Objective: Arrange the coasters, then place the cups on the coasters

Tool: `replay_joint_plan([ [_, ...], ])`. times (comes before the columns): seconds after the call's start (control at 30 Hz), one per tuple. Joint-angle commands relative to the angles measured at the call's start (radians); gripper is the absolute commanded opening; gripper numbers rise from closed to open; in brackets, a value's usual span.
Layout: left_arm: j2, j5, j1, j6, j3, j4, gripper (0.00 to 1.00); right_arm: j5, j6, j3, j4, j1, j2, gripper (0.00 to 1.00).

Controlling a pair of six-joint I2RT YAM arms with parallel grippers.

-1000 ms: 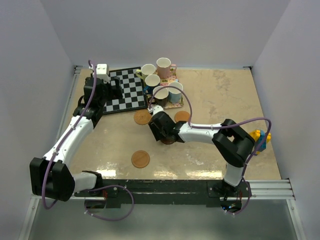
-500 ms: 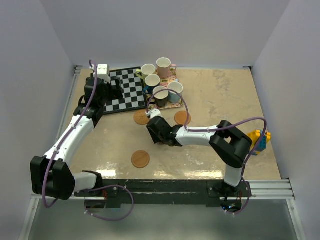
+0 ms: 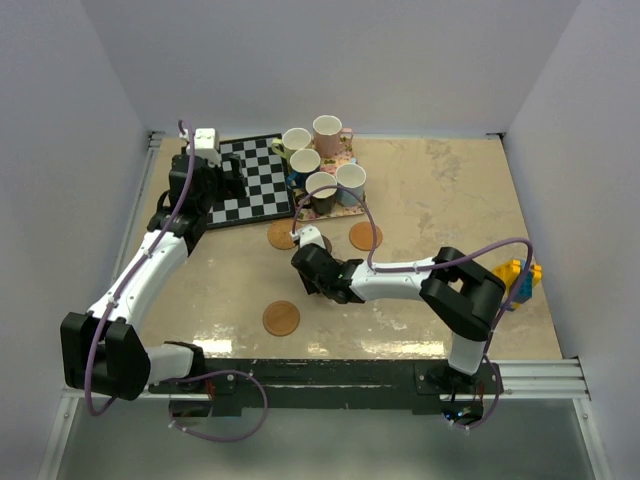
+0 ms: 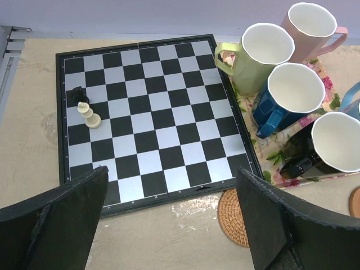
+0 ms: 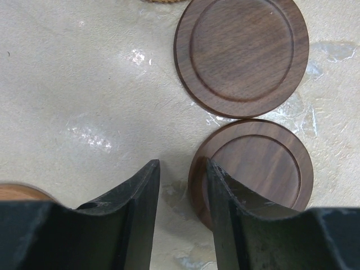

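Note:
Two dark brown coasters lie side by side in the right wrist view, a far one [image 5: 242,56] and a near one [image 5: 260,169]. My right gripper [image 5: 183,194] [image 3: 308,262] is low over the table. Its jaws stand narrowly apart, the right finger [image 5: 225,197] over the near coaster's left rim. From above, orange coasters [image 3: 365,236] lie at the front [image 3: 281,319], by the board [image 3: 281,236] and near the tray. The pink [image 3: 327,129], yellow-green [image 3: 296,141], dark blue [image 3: 304,162], black [image 3: 321,188] and light blue [image 3: 350,180] cups stand on the tray. My left gripper [image 4: 171,225] [image 3: 235,178] hangs open above the board's edge.
A chessboard [image 4: 152,112] with a white piece [image 4: 89,115] and a black piece [image 4: 79,94] lies at the back left. The floral tray [image 4: 329,84] adjoins it. A yellow and blue toy [image 3: 520,275] sits at the right edge. Walls close in three sides.
My right gripper has slid toward the front of the table and its jaws have narrowed. The left arm has not moved.

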Motion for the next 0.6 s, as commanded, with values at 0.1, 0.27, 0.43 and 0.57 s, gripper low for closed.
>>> replay_joint_plan([
  [0.1, -0.001, 0.004, -0.006, -0.001, 0.002, 0.04, 0.99, -0.054, 0.087, -0.051, -0.051, 0.024, -0.007, 0.37],
  [0.27, -0.005, 0.003, -0.004, -0.001, 0.002, 0.038, 0.99, -0.083, 0.112, -0.1, -0.046, 0.032, -0.036, 0.28],
  [0.43, -0.005, 0.003, -0.004, -0.003, 0.001, 0.04, 0.99, -0.108, 0.145, -0.151, -0.055, 0.047, -0.061, 0.21],
  [0.57, -0.005, 0.004, -0.006, -0.003, 0.001, 0.041, 0.99, -0.134, 0.176, -0.183, -0.066, 0.081, -0.088, 0.18],
])
